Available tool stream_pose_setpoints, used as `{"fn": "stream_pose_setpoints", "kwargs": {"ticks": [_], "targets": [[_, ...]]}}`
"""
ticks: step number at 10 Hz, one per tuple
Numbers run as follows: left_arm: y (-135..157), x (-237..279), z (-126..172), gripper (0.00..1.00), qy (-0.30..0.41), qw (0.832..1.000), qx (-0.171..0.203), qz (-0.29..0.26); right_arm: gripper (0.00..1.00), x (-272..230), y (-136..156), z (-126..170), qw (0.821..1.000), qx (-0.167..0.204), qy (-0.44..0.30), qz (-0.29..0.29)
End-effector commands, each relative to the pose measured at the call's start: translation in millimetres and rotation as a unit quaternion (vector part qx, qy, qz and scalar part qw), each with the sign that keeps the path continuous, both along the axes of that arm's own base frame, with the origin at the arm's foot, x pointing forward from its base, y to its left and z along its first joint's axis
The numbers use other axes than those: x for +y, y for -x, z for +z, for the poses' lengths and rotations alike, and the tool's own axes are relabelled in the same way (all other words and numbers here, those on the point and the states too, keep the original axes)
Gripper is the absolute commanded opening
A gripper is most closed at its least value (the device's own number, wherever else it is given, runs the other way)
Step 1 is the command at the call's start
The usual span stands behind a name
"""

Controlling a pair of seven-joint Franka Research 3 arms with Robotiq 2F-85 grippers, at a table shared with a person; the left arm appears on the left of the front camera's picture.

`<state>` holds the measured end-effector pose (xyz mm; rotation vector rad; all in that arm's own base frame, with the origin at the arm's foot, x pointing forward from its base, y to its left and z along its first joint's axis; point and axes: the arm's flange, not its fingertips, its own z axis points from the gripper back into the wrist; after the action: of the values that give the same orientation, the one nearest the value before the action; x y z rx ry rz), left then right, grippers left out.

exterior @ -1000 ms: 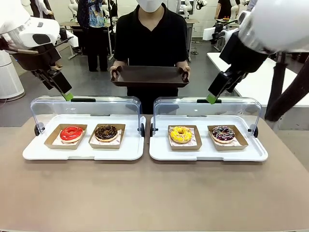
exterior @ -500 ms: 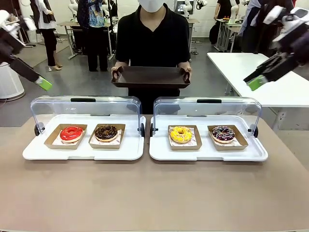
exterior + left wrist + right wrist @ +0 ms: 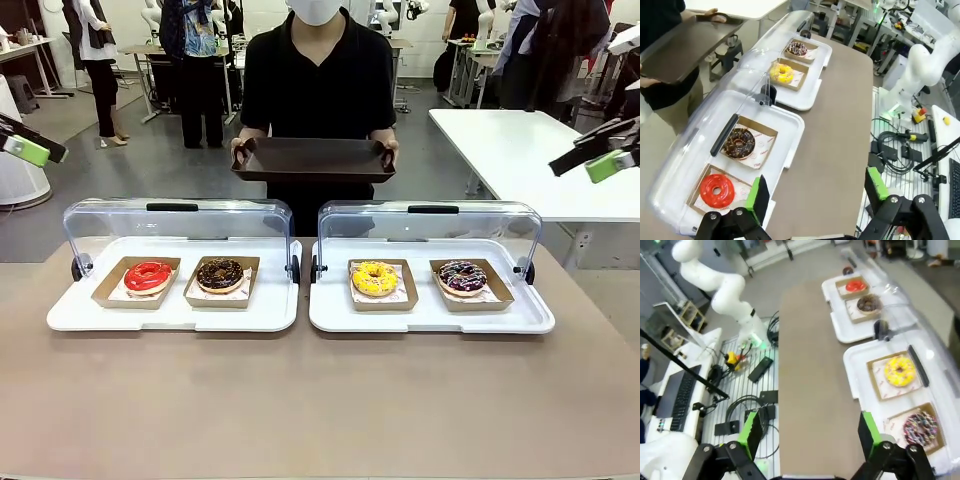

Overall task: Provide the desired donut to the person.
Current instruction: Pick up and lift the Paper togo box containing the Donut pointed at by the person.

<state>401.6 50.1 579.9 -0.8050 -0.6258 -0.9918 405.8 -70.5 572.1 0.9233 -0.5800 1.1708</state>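
A: Both backed off: left hand [image 3: 25, 150] and right hand [image 3: 605, 160] now far out either side of the tray [image 3: 312, 158] the person [image 3: 318, 70] holds, wide open, empty.
B: Four donuts [image 3: 375, 277] sit untouched this side of that tray (lids [image 3: 170, 222] up). Awaiting a choice, I'd guess.

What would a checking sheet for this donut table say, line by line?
Surface: brown table, bare on the near side; left white tray and right white tray side by side.
Job's things: red donut and chocolate donut on the left tray; yellow donut and sprinkled dark donut on the right. The person holds a brown tray.
Clutter: nothing seen.
Pincers: left pincer and right pincer open, empty, raised off to the sides.
Cables: black cables low beside the table.
Surroundings: white side table.
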Motion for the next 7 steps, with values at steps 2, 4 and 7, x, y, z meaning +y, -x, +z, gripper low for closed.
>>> {"fn": "stream_pose_setpoints", "kwargs": {"ticks": [2, 4, 7], "targets": [[2.5, 20.3, 3.3, 1.0, 0.015, 1.0, -0.013, 0.019, 1.0, -32.4, 12.7, 5.9, 0.993, -0.066, -0.058, -0.076], [10.0, 34.7, 5.7, 1.0, 0.026, 0.999, -0.022, 0.041, 1.0, -53.7, 27.2, 9.3, 0.989, -0.076, -0.07, -0.106], [22.9, 51.3, 17.2, 1.0, 0.025, 0.998, -0.031, 0.058, 1.0, -73.7, 36.9, -0.4, 0.991, -0.062, -0.045, -0.108]]}}
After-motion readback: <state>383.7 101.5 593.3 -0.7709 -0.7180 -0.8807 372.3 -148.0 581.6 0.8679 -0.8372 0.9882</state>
